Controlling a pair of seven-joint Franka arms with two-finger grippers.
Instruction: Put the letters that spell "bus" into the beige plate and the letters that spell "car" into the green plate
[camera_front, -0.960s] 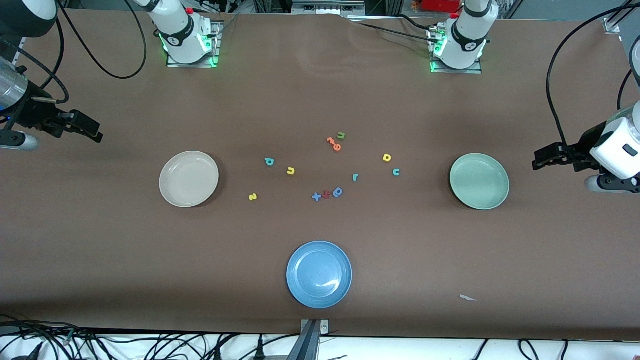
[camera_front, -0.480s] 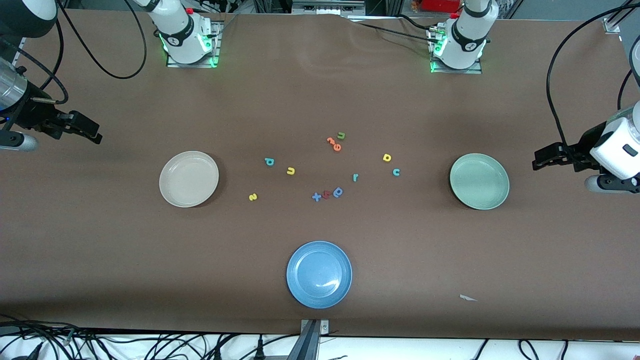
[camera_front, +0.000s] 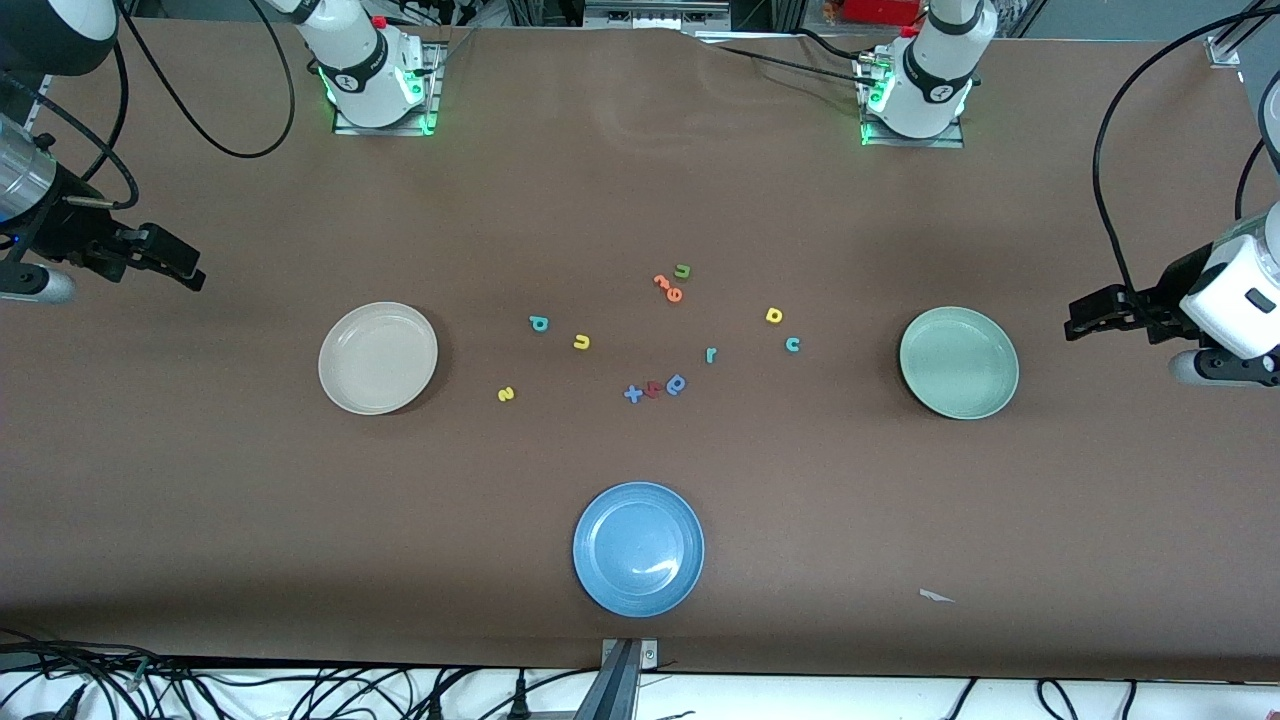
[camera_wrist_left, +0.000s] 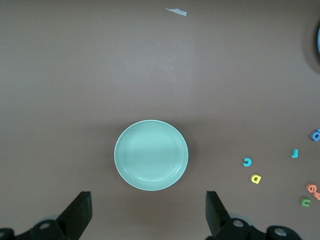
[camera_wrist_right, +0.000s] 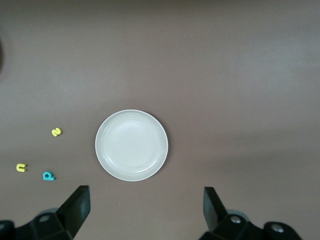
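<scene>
I have both arms parked up at the ends of the worktop (camera_front: 200, 480). The left tool (camera_front: 1085, 322) hangs over the bare surface at the left arm's end, just past the green plate (camera_front: 958, 362), with its fingers (camera_wrist_left: 80, 212) spread wide and nothing between them. The right tool (camera_front: 180, 262) hangs over the right arm's end, out past the beige plate (camera_front: 377, 357), its fingers (camera_wrist_right: 77, 206) likewise wide apart and holding nothing.

Both plates carry nothing. All the letters lie loose on the worktop between them. Toward the beige plate I see the teal b (camera_front: 538, 322), the yellow u (camera_front: 581, 342) just beside it, and the yellow s (camera_front: 506, 394) nearer the front camera than those two. Toward the green plate sit the yellow a (camera_front: 773, 315) and the teal c (camera_front: 792, 344) close together, with the teal r (camera_front: 711, 354) a little more toward the middle.

In the middle, a green u (camera_front: 682, 270) lies close to two orange letters (camera_front: 668, 287). Nearer the camera a blue x (camera_front: 633, 394), a red letter (camera_front: 653, 389) and a darker blue letter (camera_front: 677, 383) lie in a tight row. A blue plate (camera_front: 638, 548) sits nearest the camera, well apart from the letters, and a small white scrap (camera_front: 935, 596) lies toward the left arm's end.
</scene>
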